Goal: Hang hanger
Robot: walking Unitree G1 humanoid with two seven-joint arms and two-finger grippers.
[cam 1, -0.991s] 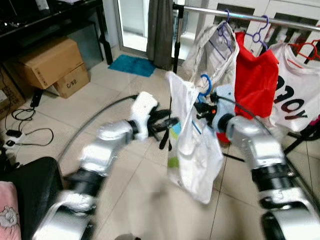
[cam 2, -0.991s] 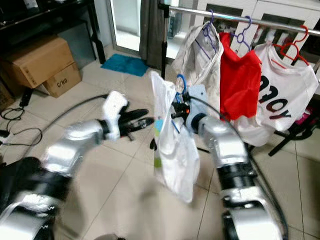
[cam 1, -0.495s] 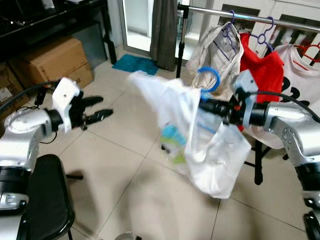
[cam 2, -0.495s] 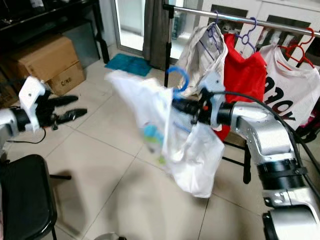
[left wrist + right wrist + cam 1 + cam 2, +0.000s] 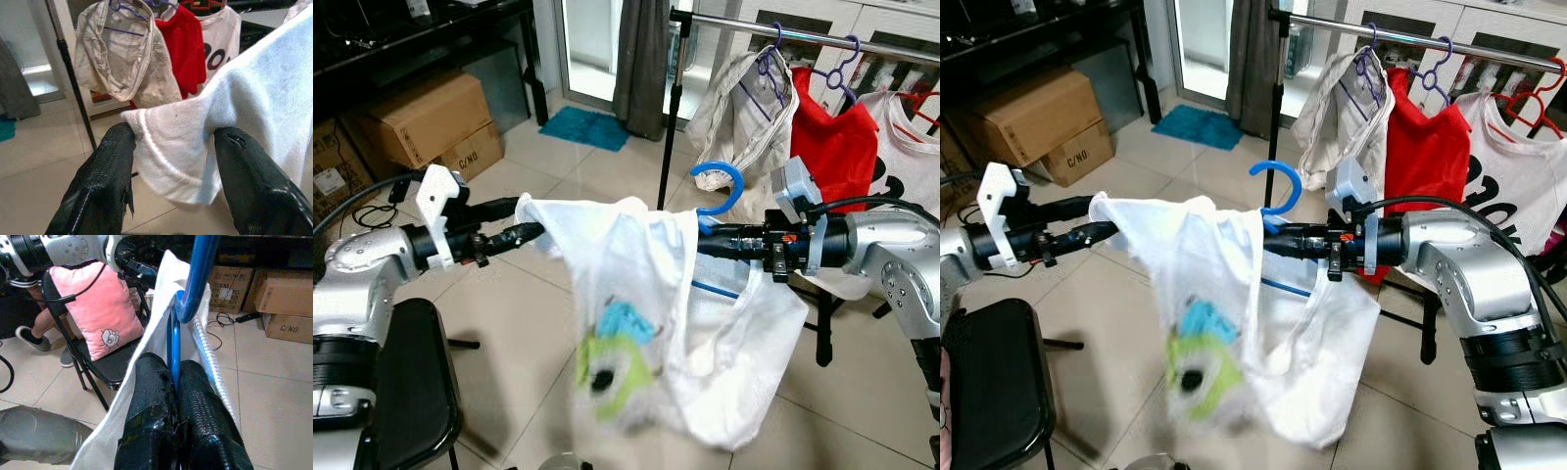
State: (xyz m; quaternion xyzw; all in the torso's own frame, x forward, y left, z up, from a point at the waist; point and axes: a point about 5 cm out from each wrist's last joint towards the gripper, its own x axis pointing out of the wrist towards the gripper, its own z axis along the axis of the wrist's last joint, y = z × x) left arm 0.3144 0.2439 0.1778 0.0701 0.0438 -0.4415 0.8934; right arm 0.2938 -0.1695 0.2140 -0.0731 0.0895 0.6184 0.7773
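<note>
A blue hanger (image 5: 724, 181) carries a white T-shirt (image 5: 646, 294) with a green and blue cartoon print. My right gripper (image 5: 703, 240) is shut on the hanger's blue neck (image 5: 172, 347), just below the hook. It holds the hanger out level, in front of the clothes rail (image 5: 822, 34). My left gripper (image 5: 522, 222) reaches in from the left to the shirt's sleeve (image 5: 171, 147). Its fingers (image 5: 115, 161) stand apart with the sleeve hem bunched between them. The shirt is stretched sideways between the two grippers and its lower part is blurred.
On the rail hang a beige shirt (image 5: 744, 108), a red shirt (image 5: 827, 137) and a printed white shirt (image 5: 911, 147). The rack's pole (image 5: 671, 108) stands left of them. Cardboard boxes (image 5: 411, 117) sit far left. A black chair (image 5: 406, 382) is under my left arm.
My left gripper has moved out to the left and is now at the shirt's sleeve. The shirt has swung out and spread wide. The right gripper keeps its hold on the hanger.
</note>
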